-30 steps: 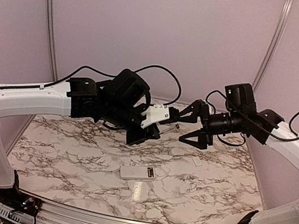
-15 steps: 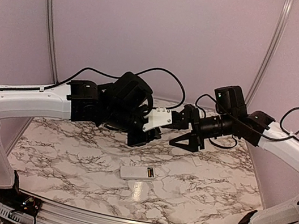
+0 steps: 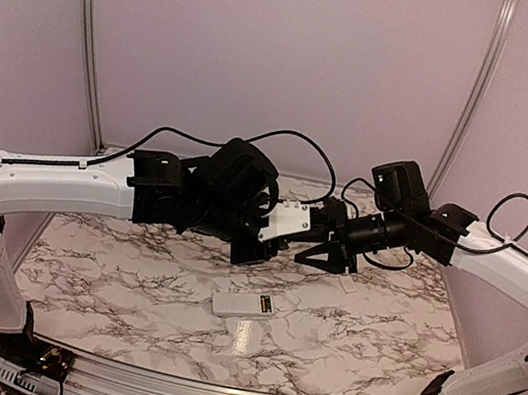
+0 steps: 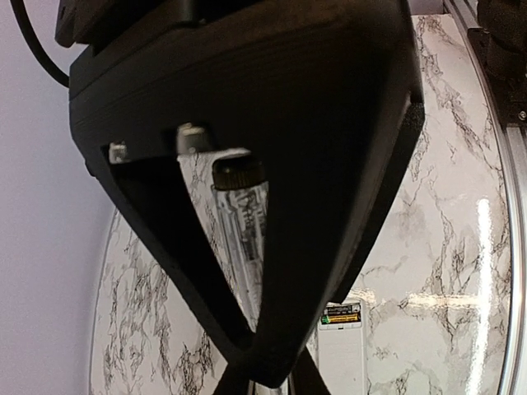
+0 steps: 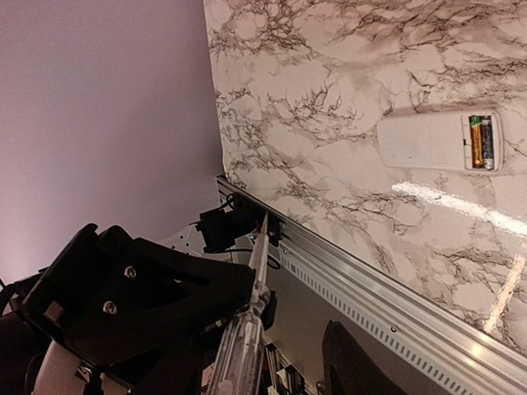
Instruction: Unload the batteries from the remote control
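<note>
— While the left gripper (image 4: 263, 380) is pinched shut on the metal shaft of the screwdriver (image 5: 244, 333), high over the tabletop (image 3: 127, 286), what do we make of the right one?

— The right gripper (image 3: 320, 235) has its jaws partly apart on either side of the clear handle. In the right wrist view we see a gap between the handle and one finger, so we judge that it has no hold yet. We take this to be a handover in mid-air.

— And the remote control (image 3: 244, 305)?

— It lies flat and untouched, about midway between the left and right edges and nearer the near edge than the far one. Its recess end faces the right edge. Both batteries (image 5: 481, 141) sit side by side in the recess, one golden-orange and one dark. A small flat white piece (image 3: 348, 285) lies apart, toward the right edge.

— So how do we do this step well?

— We should let the right jaws settle squarely on the thick of the handle, not on its black cap. We should open the left only once that grip is firm, since a round, smooth handle may twist if it is caught off-centre.

— And afterwards?

— We expect the tip must go down to one end of a battery and lever it up gently. Nothing pins the remote, and the surface looks glossy, so it could skate away. We might use the freed left gripper to steady its plain end.
</note>
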